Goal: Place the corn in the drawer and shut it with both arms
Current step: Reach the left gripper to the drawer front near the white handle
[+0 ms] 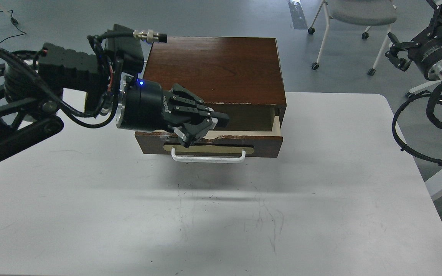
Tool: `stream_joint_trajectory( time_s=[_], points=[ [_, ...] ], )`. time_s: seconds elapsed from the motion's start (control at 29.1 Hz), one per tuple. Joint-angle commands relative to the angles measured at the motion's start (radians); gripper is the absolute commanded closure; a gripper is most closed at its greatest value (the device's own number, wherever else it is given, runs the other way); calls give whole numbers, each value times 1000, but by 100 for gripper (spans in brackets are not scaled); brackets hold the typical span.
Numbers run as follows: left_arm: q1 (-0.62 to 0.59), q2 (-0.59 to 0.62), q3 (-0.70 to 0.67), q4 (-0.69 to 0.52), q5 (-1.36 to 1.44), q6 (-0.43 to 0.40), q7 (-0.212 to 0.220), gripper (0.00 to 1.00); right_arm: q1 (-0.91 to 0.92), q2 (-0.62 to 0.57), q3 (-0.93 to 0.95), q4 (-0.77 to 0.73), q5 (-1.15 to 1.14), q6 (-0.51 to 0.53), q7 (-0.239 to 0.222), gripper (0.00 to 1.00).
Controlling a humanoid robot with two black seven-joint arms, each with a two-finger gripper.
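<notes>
The black left arm with its silver wrist ring (71, 82) is seen reaching in from the left edge of the white desk (221, 214), and its black two-finger left hand (202, 132) is held over the left part of the shallow dark brown wooden drawer (213, 142). The fingers of this hand are spread apart, with nothing seen between them. The drawer is pulled partly out of the dark brown wooden cabinet (215, 69) standing at the desk's far edge, and its white bar handle on a tan oblong plate (208, 156) faces the near edge. The bright yellow corn cob cannot be made out; the drawer's inside is largely hidden by the hand. Past the desk's far right corner, the black right hand (397, 55) is held up off the desk, its fingers apart and empty.
</notes>
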Motion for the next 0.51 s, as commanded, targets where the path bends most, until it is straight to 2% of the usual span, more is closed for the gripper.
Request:
stream_joint_trajectory(
  time_s=[0.0,0.17,0.48],
  points=[
    [2,8,88,-3,128,0,0,100,-1,1,-8,19,-1,2,1,0],
    [3,14,177,3,216,0,0,100,2,-2,-9,36,-3,2,1,0],
    [5,3,182,9,216,0,0,100,3,-10,-12,36,-5,4,1,0]
  ],
)
